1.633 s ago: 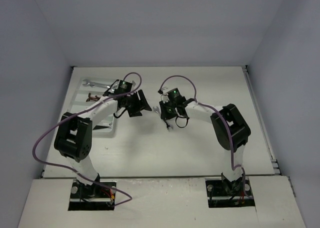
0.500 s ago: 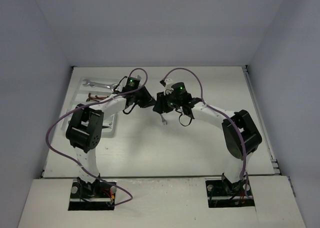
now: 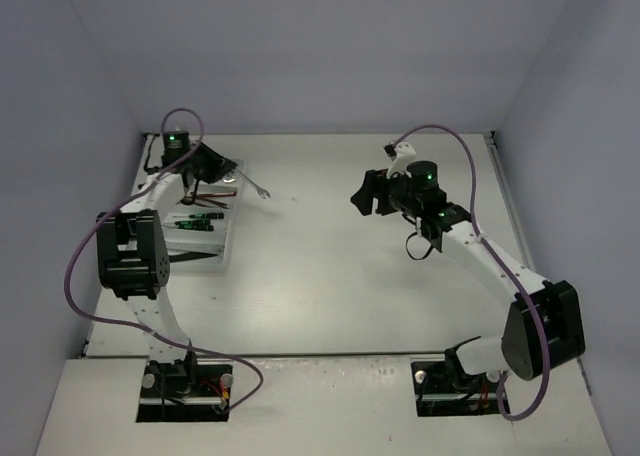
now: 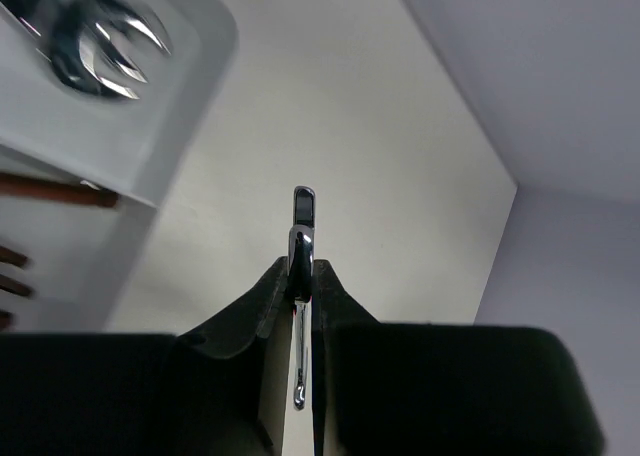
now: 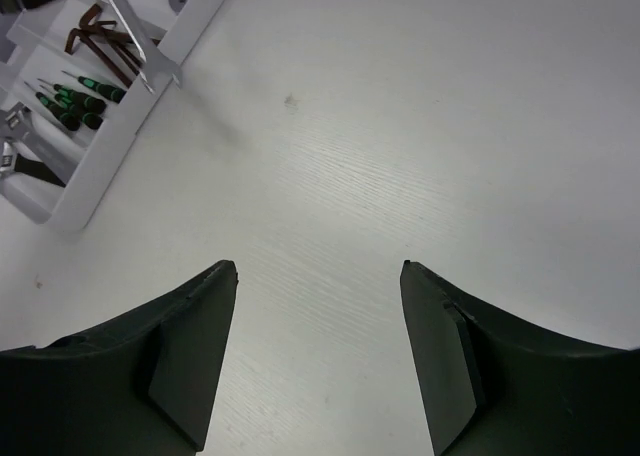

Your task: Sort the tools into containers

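**Left hand clamps a silver wrench at the tray's far corner; right hand stands released**

The pale tabletop (image 3: 330, 276) carries a white tray (image 3: 222, 248) on its left side. In the tray's nearest slot lies a dark-handled tool (image 3: 185, 258), too small to make out further. The next slot out holds the green-black screwdrivers (image 3: 196, 221), and the slot beyond that holds the red-brown hex keys (image 3: 207, 197). The right wrist view shows both groups lying lengthwise in their own slots, the screwdrivers (image 5: 72, 101) nearer and the hex keys (image 5: 95, 34) farther.

Well to the right of the tray, about level with its far half, the right hand (image 3: 361, 194) hangs over bare tabletop. Its jaws are spread and nothing is between them. Its own camera shows the two dark fingers (image 5: 180, 376) wide apart, pointing back toward the tray (image 5: 110, 166).

At the tray's far right corner the left hand (image 3: 226, 174) is clenched on a silver wrench (image 3: 253, 185). The wrench sticks out of the hand to the right and crosses the tray's side wall. Its free open end lies past the tray, over the tabletop. In the left wrist view this wrench (image 4: 302, 208) is seen edge-on, pinched between the fingers (image 4: 262, 301), with its tip just ahead of them. Beside it, in the tray's farthest slot (image 4: 185, 96), lies a second silver wrench (image 4: 100, 44), apart from the held one. Whether the held wrench touches the tray's wall cannot be told.
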You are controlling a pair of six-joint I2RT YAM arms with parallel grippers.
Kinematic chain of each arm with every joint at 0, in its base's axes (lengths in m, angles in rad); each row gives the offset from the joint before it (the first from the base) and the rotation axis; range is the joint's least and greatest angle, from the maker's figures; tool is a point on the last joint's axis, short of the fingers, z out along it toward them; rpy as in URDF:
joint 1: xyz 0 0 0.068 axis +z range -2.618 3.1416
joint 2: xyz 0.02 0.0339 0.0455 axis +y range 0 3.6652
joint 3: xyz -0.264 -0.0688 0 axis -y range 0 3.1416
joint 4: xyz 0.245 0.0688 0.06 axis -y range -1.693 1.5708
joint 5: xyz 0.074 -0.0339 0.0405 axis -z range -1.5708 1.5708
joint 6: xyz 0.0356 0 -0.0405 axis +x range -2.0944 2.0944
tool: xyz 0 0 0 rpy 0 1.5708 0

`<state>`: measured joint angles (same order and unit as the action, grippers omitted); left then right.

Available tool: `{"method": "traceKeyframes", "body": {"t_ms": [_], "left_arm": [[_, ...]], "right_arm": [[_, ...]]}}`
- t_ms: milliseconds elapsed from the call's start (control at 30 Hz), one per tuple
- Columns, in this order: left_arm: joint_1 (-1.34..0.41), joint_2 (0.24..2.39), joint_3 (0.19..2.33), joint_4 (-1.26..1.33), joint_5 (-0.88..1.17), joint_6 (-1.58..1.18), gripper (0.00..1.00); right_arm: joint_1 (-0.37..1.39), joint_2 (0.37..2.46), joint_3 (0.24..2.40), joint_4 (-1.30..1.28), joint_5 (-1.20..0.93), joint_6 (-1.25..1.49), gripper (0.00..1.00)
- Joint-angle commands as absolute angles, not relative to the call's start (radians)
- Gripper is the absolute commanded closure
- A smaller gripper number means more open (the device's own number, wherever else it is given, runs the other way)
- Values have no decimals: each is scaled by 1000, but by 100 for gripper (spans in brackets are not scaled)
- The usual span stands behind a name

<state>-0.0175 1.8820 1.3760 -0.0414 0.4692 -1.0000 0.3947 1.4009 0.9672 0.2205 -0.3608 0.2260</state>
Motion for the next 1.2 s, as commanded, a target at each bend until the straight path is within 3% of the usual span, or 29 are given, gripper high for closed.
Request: {"method": "traceKeyframes", "body": {"t_ms": [0,433,500,600,667,800,1033,1167], "left_arm": [[109,1886,1495,80,482,-1013,100],[238,2222,1801,115,491,-1104,97],[245,2224,1802,115,487,-1103,89],[255,2200,1789,114,485,-1091,59],[263,2179,1773,106,483,-1079,50],[276,2089,1753,-29,462,-1000,42],[281,1896,1734,-356,387,-762,41],[279,1740,1679,-490,358,-626,41]], "right_arm": [[375,1295,911,181,-309,180,36],[355,1223,864,133,-255,170,34],[353,1220,862,130,-250,172,34],[351,1222,862,128,-245,176,33],[351,1227,866,127,-243,178,32],[350,1221,880,120,-231,179,32],[349,1167,911,67,-153,181,31],[348,1116,941,10,-85,191,25]]}}
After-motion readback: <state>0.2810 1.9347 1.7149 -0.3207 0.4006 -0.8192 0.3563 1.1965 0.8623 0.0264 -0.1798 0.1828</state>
